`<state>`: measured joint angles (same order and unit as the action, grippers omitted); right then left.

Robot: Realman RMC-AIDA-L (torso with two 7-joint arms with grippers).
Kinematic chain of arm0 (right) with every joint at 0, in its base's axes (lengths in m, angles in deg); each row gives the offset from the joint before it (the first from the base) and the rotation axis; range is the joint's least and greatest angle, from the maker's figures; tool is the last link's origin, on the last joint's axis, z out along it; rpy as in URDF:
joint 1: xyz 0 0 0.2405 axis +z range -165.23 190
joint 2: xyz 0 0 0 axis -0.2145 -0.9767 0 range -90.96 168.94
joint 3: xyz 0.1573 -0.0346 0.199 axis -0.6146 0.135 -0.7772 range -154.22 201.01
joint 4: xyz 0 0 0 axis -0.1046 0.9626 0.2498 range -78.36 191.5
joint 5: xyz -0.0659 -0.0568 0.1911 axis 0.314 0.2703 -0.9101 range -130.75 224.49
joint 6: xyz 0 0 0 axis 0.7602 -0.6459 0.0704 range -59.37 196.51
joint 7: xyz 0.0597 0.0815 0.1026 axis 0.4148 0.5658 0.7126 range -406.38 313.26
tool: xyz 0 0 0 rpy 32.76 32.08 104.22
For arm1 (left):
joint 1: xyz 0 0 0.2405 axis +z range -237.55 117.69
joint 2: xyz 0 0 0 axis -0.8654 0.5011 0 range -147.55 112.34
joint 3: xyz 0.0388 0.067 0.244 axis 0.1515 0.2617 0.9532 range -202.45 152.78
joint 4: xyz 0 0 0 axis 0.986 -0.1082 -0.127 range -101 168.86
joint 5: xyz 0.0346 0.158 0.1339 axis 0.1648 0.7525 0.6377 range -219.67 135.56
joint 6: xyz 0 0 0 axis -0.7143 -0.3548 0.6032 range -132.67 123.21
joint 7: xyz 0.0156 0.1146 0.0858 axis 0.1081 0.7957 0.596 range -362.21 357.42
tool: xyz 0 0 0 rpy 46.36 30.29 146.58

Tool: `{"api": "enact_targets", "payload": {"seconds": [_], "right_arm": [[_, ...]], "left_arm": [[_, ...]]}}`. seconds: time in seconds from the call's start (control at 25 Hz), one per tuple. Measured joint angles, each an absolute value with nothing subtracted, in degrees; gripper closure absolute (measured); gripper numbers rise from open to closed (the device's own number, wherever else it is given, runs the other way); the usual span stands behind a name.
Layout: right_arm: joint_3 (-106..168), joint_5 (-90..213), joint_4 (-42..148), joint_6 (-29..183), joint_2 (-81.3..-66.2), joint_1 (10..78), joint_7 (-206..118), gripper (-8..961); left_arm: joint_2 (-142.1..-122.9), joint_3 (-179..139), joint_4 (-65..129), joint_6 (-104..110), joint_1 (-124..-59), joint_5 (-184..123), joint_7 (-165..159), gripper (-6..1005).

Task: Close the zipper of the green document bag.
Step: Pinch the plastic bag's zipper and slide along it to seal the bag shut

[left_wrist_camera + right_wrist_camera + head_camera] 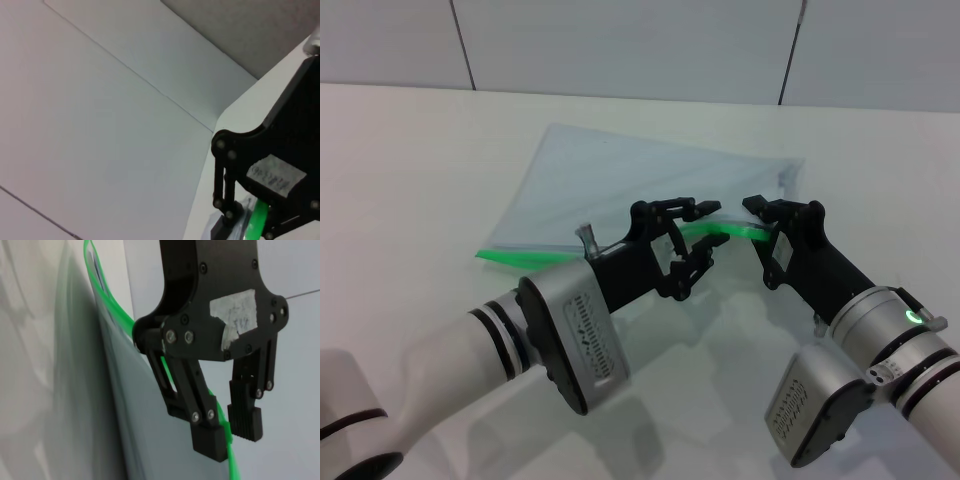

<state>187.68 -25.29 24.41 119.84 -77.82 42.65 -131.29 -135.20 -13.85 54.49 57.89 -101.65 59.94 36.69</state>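
Observation:
The green document bag [640,180] lies on the white table with its near edge held up, pale and translucent. Its zipper [530,257] runs as a bright green strip along the near edge. My left gripper [692,237] is open, one finger above the strip and one below, near the strip's right half. The left wrist view catches only a dark finger link and a bit of zipper [257,222]. My right gripper [760,222] sits at the strip's right end. In the right wrist view the pads in sight stand open on either side of the zipper [112,302]. I cannot pick out the slider tab.
The white table [410,170] stretches wide to the left and behind the bag. A pale panelled wall [620,40] rises at the back. Both arms crowd the near part of the table.

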Motion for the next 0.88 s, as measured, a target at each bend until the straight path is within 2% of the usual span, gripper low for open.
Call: {"api": "enact_targets", "payload": {"seconds": [0.88], "right_arm": [[188.12,-25.11,24.40,119.82,-77.75,42.71,-131.48,932]], "left_arm": [[-135.38,-14.29,54.67,58.08,-101.32,59.75,42.25,861]]}}
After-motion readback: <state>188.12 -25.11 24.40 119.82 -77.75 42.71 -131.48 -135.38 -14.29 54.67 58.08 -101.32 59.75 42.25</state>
